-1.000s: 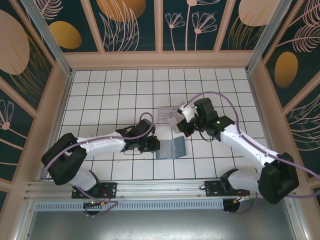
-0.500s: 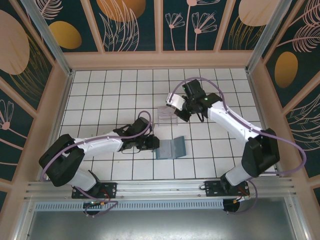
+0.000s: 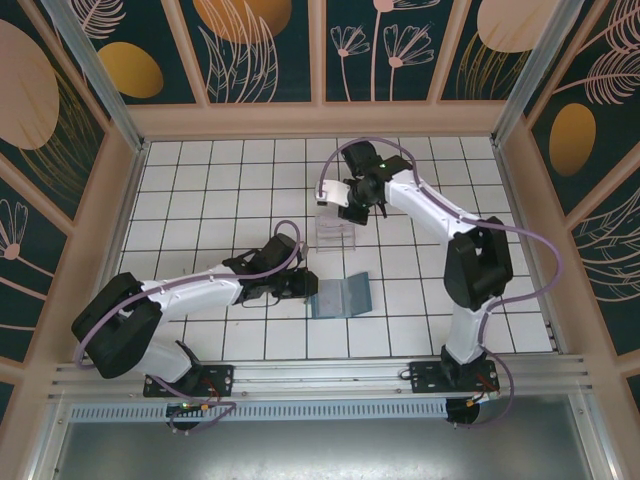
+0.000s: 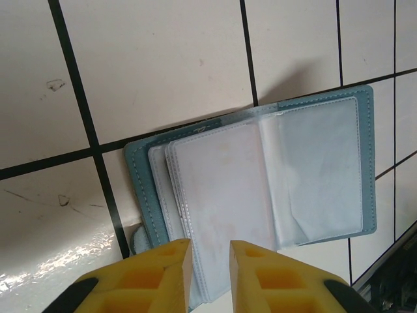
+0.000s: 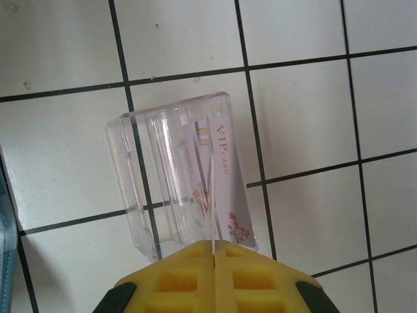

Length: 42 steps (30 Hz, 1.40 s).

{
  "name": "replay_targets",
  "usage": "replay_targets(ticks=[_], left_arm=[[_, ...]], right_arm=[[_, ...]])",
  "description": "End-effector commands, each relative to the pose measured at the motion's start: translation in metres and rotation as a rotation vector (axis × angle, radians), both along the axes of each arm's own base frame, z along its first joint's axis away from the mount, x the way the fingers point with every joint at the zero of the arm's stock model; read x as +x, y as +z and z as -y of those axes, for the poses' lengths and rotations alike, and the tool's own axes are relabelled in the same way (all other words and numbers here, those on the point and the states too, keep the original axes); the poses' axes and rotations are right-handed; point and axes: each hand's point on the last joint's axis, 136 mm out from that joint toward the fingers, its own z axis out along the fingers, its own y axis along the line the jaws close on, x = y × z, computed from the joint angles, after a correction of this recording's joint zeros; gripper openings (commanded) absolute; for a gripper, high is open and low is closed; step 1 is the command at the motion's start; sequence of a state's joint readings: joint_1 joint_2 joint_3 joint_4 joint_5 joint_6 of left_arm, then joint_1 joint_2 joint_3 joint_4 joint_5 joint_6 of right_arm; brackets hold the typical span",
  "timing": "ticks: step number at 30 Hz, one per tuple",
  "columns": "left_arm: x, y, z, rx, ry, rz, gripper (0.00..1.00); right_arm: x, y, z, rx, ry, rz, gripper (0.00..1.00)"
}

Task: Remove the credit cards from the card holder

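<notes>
Clenching a credit card (image 5: 212, 208) over the clear box (image 5: 150, 169), right fingers (image 5: 214, 251) are risking snagging its rim; parted left fingers (image 3: 305, 287) are hovering by the card holder (image 4: 319, 156).

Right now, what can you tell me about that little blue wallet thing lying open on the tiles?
The card holder is a small slate-blue bifold, leather-like with a stitched edge, lying open on the white tiled tabletop. Inside, frosted plastic sleeves fan out like pages; I can't tell whether cards sit in them. The left gripper has its yellow fingertips at the holder's near edge, slightly apart; whether they pinch it is unclear.
</notes>
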<state>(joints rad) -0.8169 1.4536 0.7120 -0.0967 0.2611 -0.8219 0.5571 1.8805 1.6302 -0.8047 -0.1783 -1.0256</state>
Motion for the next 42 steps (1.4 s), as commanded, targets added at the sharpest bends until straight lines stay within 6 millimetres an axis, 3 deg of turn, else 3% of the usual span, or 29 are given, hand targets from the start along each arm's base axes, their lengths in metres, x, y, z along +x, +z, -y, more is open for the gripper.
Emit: replay_targets(ticks=[1,16,22,23,25,28,36,42], left_arm=[[0.0,-0.002,-0.006,0.018,0.001,0.013,0.24],[-0.003,-0.007,-0.011,0.026,0.014,0.003,0.24],[-0.004,-0.008,-0.012,0.031,0.017,-0.001,0.24],[-0.004,-0.007,-0.012,0.028,0.016,0.0,0.24],[-0.004,-0.007,-0.011,0.027,0.016,0.0,0.24],[-0.003,-0.006,-0.011,0.026,0.017,0.001,0.25],[-0.001,-0.003,-0.013,0.039,0.028,0.01,0.25],[0.005,0.001,-0.016,0.062,0.041,0.033,0.24]], right_arm=[[0.003,-0.005,0.002,-0.056,0.043,-0.016,0.0],[0.001,-0.042,-0.011,-0.144,0.09,-0.108,0.0],[-0.003,-0.043,-0.014,-0.146,0.093,-0.128,0.0],[-0.002,-0.043,-0.013,-0.148,0.091,-0.123,0.05],[0.002,-0.039,-0.013,-0.146,0.075,-0.102,0.16],[0.012,-0.031,-0.014,-0.14,0.044,-0.053,0.21],[0.03,0.011,-0.016,-0.069,-0.041,0.113,0.26],[0.032,0.04,-0.027,0.093,-0.249,0.089,0.33]])
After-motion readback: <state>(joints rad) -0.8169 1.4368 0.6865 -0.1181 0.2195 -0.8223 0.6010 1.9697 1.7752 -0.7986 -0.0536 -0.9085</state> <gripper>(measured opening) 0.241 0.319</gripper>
